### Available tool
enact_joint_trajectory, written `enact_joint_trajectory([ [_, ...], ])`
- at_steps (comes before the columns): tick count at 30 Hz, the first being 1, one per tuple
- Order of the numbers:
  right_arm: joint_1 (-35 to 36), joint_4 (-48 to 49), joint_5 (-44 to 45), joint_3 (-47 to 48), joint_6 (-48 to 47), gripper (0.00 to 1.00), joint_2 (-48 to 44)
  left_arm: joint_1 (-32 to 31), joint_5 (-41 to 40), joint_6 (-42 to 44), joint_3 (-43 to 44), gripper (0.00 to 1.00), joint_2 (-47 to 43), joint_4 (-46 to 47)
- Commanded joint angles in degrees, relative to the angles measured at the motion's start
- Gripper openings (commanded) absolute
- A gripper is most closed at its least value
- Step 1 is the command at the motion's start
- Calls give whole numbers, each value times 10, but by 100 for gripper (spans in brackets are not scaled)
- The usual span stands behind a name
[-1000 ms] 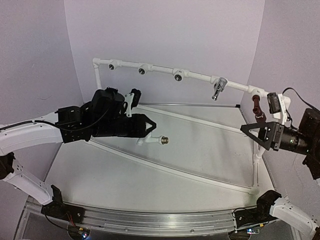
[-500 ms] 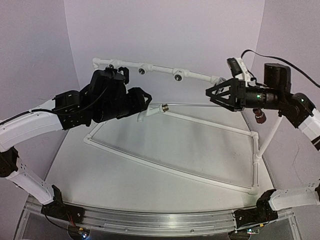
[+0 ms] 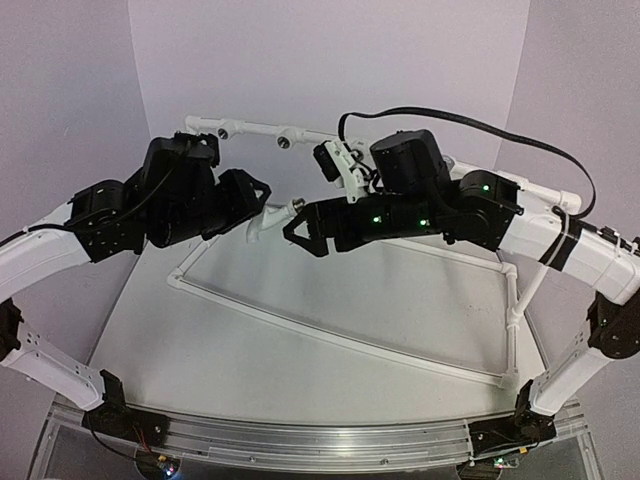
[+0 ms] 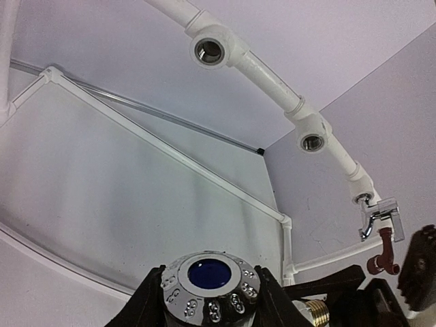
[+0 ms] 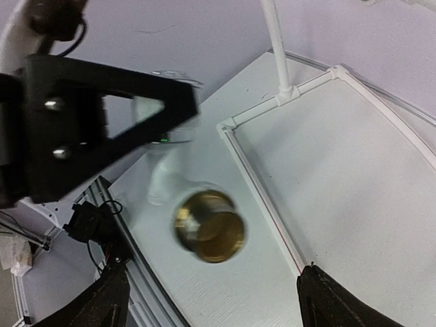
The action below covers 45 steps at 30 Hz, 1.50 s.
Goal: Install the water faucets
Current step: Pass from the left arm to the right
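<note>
Just ahead of the wide-spread right gripper (image 3: 292,228), the white faucet (image 3: 262,226) juts brass end (image 5: 210,226) first from the narrow clamp of the left gripper (image 3: 252,205) above the worktop (image 3: 380,300), where an off-centre closing could twist it loose and drop it.

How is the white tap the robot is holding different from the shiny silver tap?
The white tap is white with a brass screw end; the silver tap is shiny metal all over. The white tap is up in the air, gripped by the left gripper; the silver tap is already on the white pipe, spout hanging down. Both are small taps.
</note>
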Motion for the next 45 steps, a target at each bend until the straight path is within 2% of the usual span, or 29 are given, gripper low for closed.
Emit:
enact_joint_trajectory([
  [1,-2,61,53,36,11,73,31,1,-7,-16,-6,0,-34,10],
  [2,-2,70,45,39,14,68,37,1,-3,-15,-6,0,-34,10],
  [4,-2,102,14,35,20,65,45,1,1,-14,-5,0,-35,10],
  [11,-2,199,-41,-7,45,64,38,1,6,-9,-4,0,-35,10],
  [18,-3,227,-54,-10,57,47,52,1,18,-4,0,0,-36,10],
  [20,-3,239,-51,-13,59,36,52,1,21,1,1,0,-36,10],
  [21,-3,242,-51,-14,62,34,52,1,22,3,1,0,-37,10],
  [24,-5,252,-58,-12,68,38,55,1,26,5,-3,0,-38,10],
  [25,-5,254,-63,-12,69,35,56,1,28,5,-4,0,-40,10],
  [30,-15,271,-68,-32,86,0,49,1,45,20,-5,0,-46,16],
  [31,-19,278,-76,-39,95,0,45,1,52,32,-5,5,-48,19],
  [32,-26,283,-86,-45,105,0,41,1,58,44,-6,22,-51,20],
  [35,-40,306,-116,-71,140,0,23,1,72,68,-40,85,-91,46],
  [36,-44,316,-128,-82,151,0,15,1,84,82,-74,96,-115,77],
  [38,-49,335,-152,-98,171,0,-3,1,122,107,-137,99,-170,164],
  [41,-51,355,-171,-113,197,0,-31,2,210,140,-222,100,-245,278],
  [45,-52,382,-199,-118,237,0,-52,2,291,159,-243,100,-258,305],
])
